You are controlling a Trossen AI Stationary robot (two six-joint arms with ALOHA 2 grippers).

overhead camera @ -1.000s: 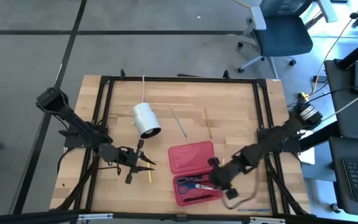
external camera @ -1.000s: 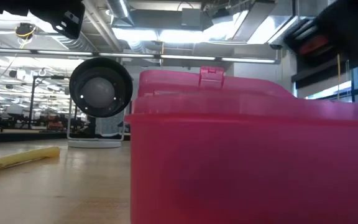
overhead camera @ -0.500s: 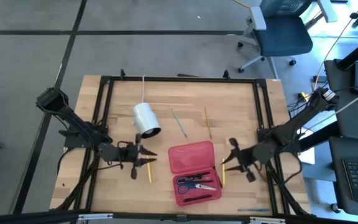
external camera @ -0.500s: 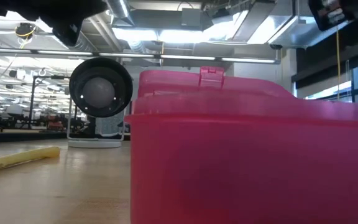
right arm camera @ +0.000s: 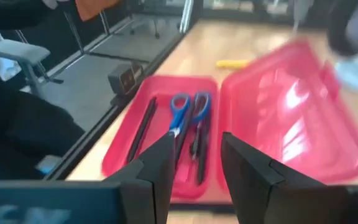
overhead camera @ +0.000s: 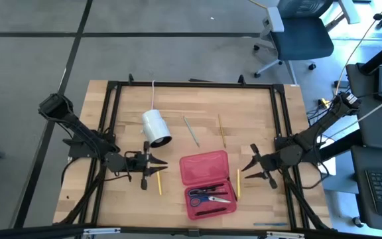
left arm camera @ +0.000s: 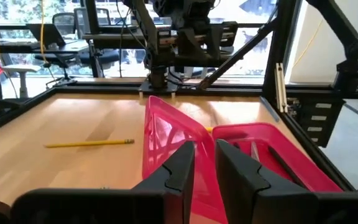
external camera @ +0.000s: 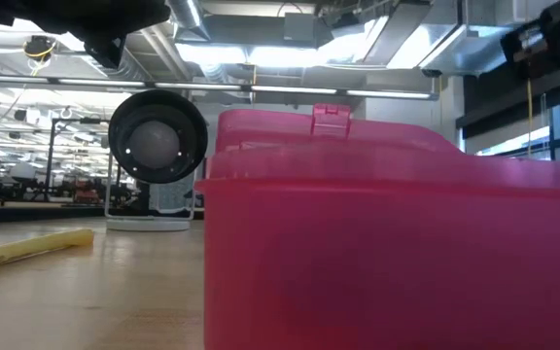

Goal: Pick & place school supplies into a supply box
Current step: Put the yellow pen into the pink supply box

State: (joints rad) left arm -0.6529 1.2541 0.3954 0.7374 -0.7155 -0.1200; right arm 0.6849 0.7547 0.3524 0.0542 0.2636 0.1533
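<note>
**Left arm over a loose pencil, case lying open**

Red pencil case at 6 o'clock on the table, lid flat toward 12. In its tray: blue-handled scissors and a black pen.

Left gripper hangs at 9 o'clock of the case, above the upper end of a yellow pencil. Its wrist view shows the fingers narrowly parted, nothing between them.

Right gripper sits at 3 o'clock of the case, jaws apart and empty, just beside a second yellow pencil lying along the case wall.

Still loose toward 12: green pencil, wood-coloured pencil. White cylinder at 10 o'clock, not part of the job.

Risks, as I judge them: fingers this narrow may straddle badly and roll the thin pencil away. A grip at one end would let it droop and catch the case rim. The right-hand pencil hugs the wall, so a finger could shove the case.
</note>
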